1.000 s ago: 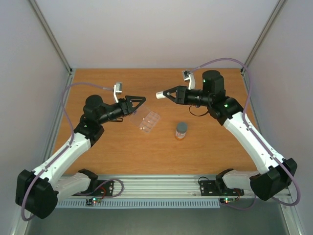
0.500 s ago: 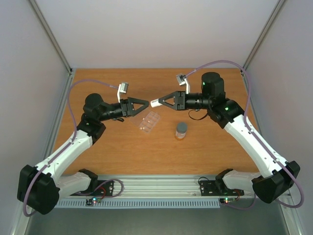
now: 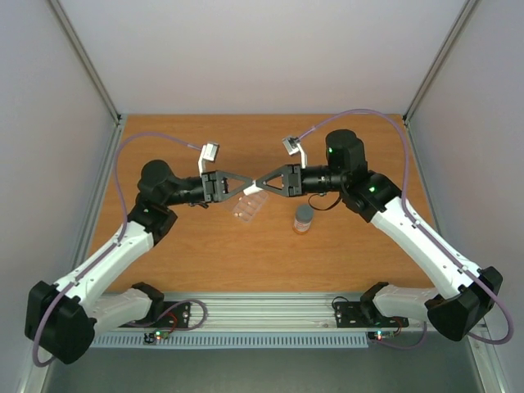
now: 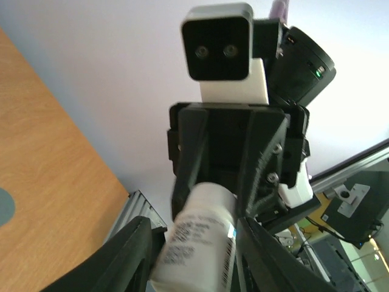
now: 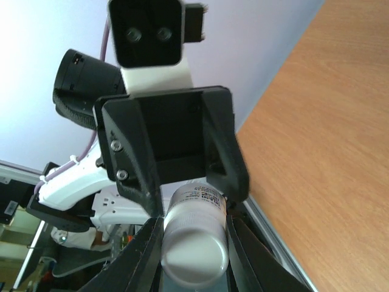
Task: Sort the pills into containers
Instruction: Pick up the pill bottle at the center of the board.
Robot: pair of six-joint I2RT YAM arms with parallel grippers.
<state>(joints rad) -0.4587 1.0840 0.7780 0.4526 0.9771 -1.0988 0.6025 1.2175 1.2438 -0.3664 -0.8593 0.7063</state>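
Looks like a handover above the clear pill box (image 3: 246,208), near the middle of the tabletop (image 3: 188,254). Clamped in the right gripper (image 3: 266,182): the white pill bottle (image 4: 194,243), pills presumably inside, none visible. Straddled at its free end by the left gripper (image 3: 246,185); not gripping yet. Close the left squarely on the label, confirm the hold, only then loosen the right. Avoid tipping.

White arms (image 3: 106,260), black joints (image 3: 155,176), lilac cables (image 3: 354,112)
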